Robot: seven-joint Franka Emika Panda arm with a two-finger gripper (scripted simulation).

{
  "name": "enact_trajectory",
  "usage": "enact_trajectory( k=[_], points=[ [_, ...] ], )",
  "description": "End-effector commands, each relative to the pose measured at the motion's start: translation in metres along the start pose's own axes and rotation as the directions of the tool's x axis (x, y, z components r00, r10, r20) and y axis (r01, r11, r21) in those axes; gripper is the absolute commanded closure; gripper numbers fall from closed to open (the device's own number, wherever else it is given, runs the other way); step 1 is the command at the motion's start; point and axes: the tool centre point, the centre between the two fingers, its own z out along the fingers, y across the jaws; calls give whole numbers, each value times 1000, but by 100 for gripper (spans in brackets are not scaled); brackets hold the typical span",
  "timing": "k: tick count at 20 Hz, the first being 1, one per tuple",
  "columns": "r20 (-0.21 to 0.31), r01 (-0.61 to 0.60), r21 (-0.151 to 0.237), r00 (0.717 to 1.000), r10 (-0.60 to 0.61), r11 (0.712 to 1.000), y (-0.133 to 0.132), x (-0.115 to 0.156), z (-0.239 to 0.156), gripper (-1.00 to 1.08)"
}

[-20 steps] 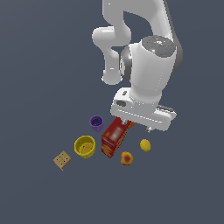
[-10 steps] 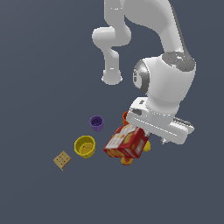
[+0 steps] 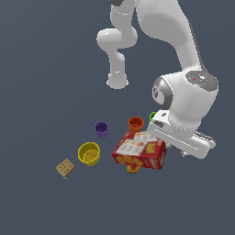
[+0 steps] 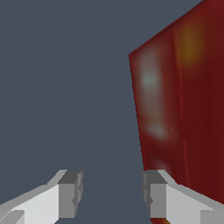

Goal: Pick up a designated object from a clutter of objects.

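Right of centre in the exterior view: white arm low over the clutter, its claw just to the right of the red cracker box. Wrist view: both fingers spread apart, nothing between them; box face close alongside one finger. Lemon: not visible in either view. Centre: orange cup, purple cup, green cup partly covered. Lower left: yellow cup, tan cracker. Orange fruit peeks beneath the box.
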Motion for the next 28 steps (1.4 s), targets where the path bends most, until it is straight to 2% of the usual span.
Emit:
enact_trajectory(
  k=[1,12,22,27,28],
  points=[
    [66,-62,-134,995,71,989,60,-9,70,-92],
    [63,-81,-130,994,89,988,56,-13,79,-92],
    [64,-84,-135,994,94,987,64,-18,122,-92],
    [64,-85,-135,993,94,987,64,-18,128,-92],
    [64,-85,-135,993,94,987,64,-18,128,108]
  ],
)
